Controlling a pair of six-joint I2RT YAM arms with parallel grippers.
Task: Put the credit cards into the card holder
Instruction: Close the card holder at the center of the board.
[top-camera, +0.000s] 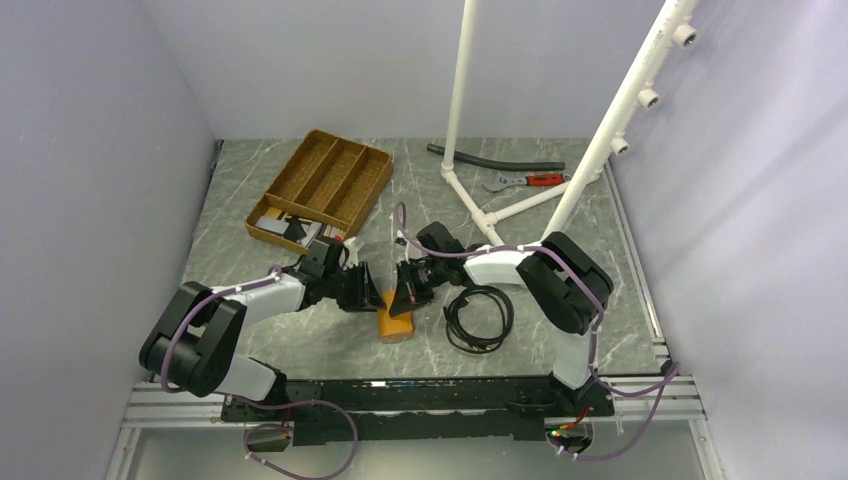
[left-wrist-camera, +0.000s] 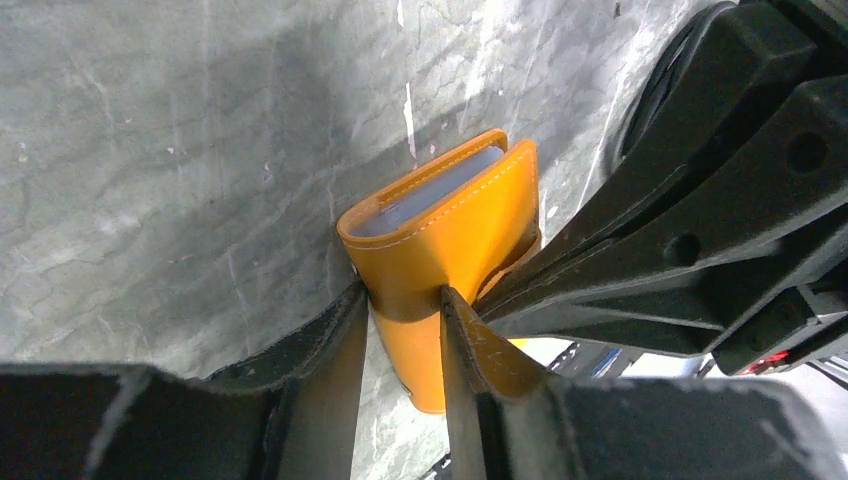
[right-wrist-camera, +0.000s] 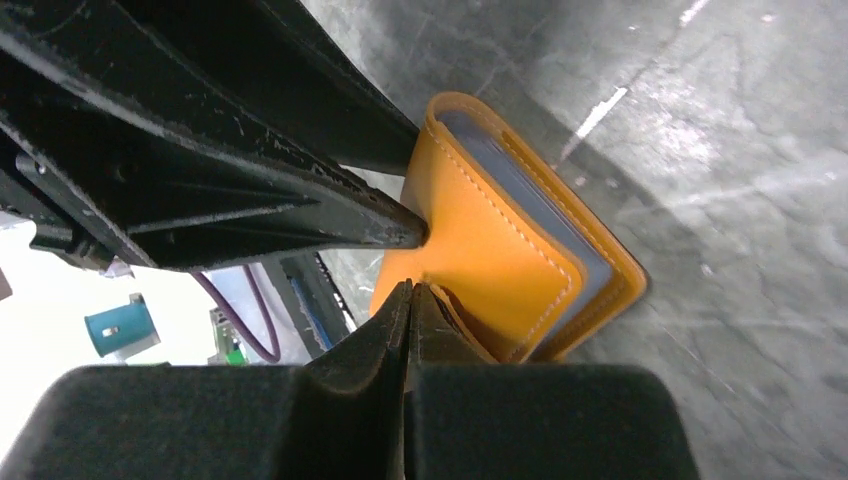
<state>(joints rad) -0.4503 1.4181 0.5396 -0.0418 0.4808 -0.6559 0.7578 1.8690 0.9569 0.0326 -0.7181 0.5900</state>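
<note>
Showing no readable text, label, brand, number or sign in any view, including on the orange card holder (left-wrist-camera: 450, 230) appearing close up in both wrist cameras.

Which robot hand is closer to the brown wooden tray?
Left. The left gripper is just in front of the wooden compartment tray, at the orange card holder. The right gripper is on the card holder's other side, farther from the tray.

Wooden tray (top-camera: 355, 142), coiled cable (top-camera: 452, 325), wrench (top-camera: 528, 181), white pipes (top-camera: 462, 90)
</note>
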